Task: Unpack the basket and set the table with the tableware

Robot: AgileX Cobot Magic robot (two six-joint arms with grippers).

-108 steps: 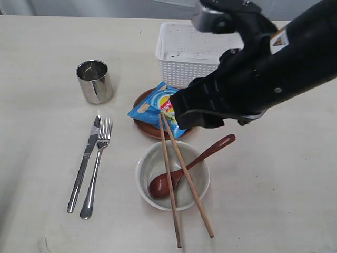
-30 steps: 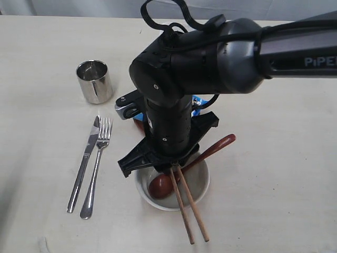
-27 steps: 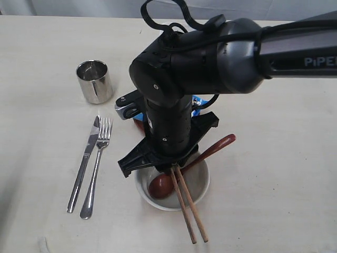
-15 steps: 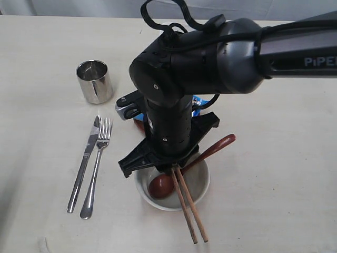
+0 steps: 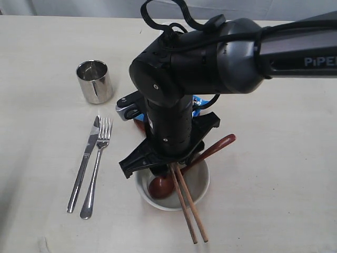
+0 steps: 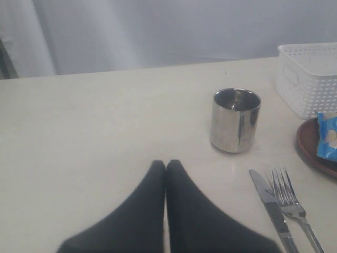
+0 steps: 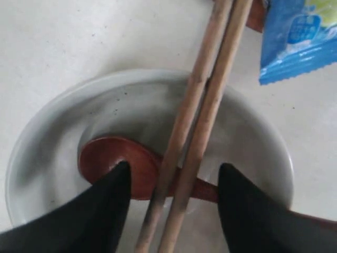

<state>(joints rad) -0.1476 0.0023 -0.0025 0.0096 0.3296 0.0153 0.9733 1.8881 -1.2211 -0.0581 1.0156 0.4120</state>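
Note:
My right gripper hangs open over the white bowl, its fingers on either side of the two wooden chopsticks without touching them. The chopsticks lie side by side across the bowl, over the brown wooden spoon whose handle sticks out past the rim. The steel cup, knife and fork sit to the left. My left gripper is shut and empty, well above the table short of the cup. The basket stands behind the reddish-brown plate.
A blue chip bag lies on the plate just beyond the bowl. The right arm hides the basket and most of the plate in the exterior view. Knife and fork lie near my left gripper.
The right arm has swung in and come down over the bowl. The chopsticks, once spread apart, now lie close together between its fingers. In the last second little has moved.

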